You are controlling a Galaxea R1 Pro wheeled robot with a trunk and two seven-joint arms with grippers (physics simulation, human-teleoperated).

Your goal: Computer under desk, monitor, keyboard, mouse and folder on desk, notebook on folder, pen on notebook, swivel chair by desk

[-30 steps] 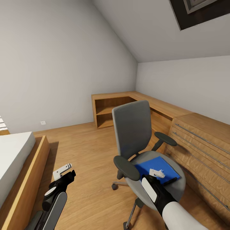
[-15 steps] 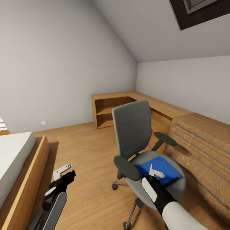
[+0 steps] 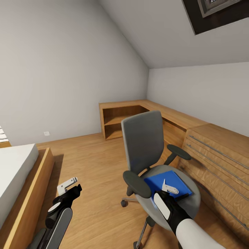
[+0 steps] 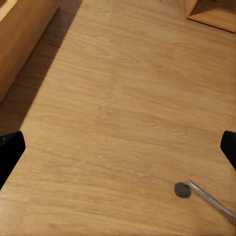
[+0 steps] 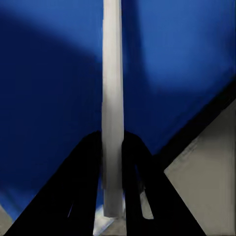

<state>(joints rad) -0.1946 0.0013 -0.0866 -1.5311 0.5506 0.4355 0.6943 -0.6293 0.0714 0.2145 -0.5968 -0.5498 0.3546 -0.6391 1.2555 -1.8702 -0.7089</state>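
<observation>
- The pen [image 3: 164, 184] — a thin white stick — is pinched between the black fingers [image 5: 83, 182] of the right tool [image 3: 167, 189], standing nearly upright over the folder [image 3: 162, 180]; a second ago it already stood much the same way over the blue cover.
- The folder lies flat on the seat of the swivel chair [image 3: 145, 145], roughly where it was a second ago.
- The chair stands on the wooden floor [image 3: 93, 162], just beside the drawer chest [image 3: 221, 155].
- The left tool [image 3: 68, 186] hangs wide and empty above the floor, near the bed [image 3: 17, 169] — unchanged.
- The whole view has tilted slightly.
</observation>
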